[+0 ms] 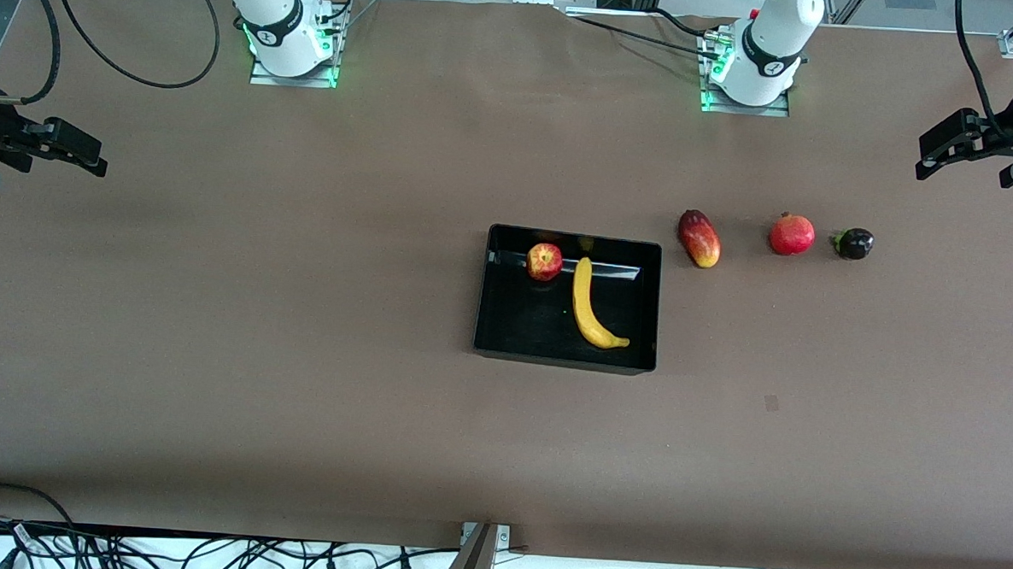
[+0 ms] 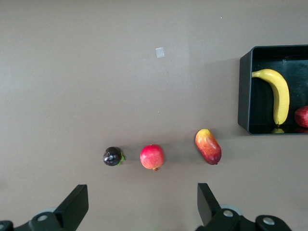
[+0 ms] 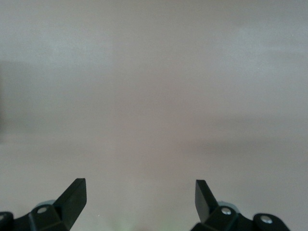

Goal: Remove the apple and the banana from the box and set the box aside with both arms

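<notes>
Black box (image 1: 653,304) holds apple (image 1: 544,261), banana (image 1: 589,306); I see left gripper (image 2: 139,204), right gripper (image 3: 139,199) both wide, empty; right wrist view shows only bare table (image 3: 154,96).

table (image 1: 297,378): box (image 1: 504,340), mango (image 1: 699,238), pomegranate (image 1: 792,234), mangosteen (image 1: 854,243)

robotics lab, brown-covered table (image 1: 298,352), bolted arm bases (image 1: 290,44), trailing cables (image 1: 204,558)
</notes>
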